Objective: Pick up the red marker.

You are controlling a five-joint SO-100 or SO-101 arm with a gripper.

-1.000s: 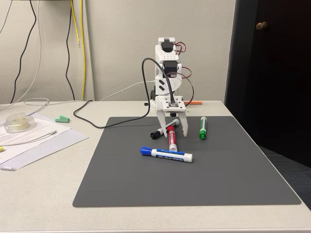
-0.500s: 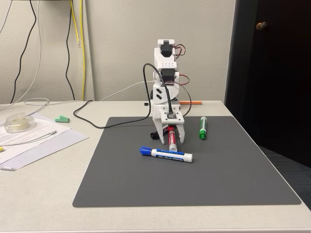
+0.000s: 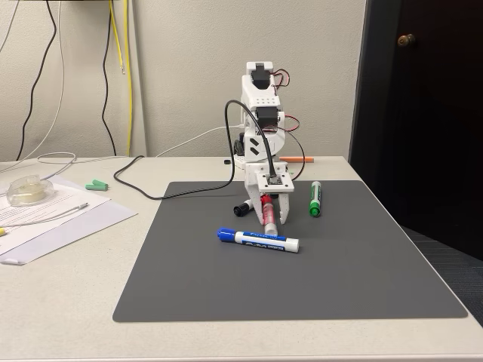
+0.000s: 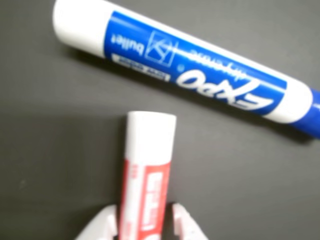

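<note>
The red marker [image 3: 267, 213] lies on the dark grey mat [image 3: 302, 279], its red cap towards the arm and its white end towards the camera. My gripper [image 3: 269, 219] points straight down over it, the white fingers on either side of the barrel. In the wrist view the red marker [image 4: 147, 170] runs up from between the fingertips [image 4: 182, 222], and the gripper [image 4: 145, 225] is still closing around its red label. Whether the marker is off the mat I cannot tell.
A blue-capped marker [image 3: 259, 240] lies crosswise just in front of the red one, large in the wrist view as the blue marker [image 4: 185, 70]. A black-capped marker [image 3: 243, 207] lies left of the gripper, a green one [image 3: 315, 198] to the right. Papers [image 3: 53, 219], a tape roll [image 3: 29, 190] and cables [image 3: 151, 188] lie at the left.
The gripper has come down from wide open above the markers and narrowed its fingers around the red marker. The arm has leaned a little forward.
</note>
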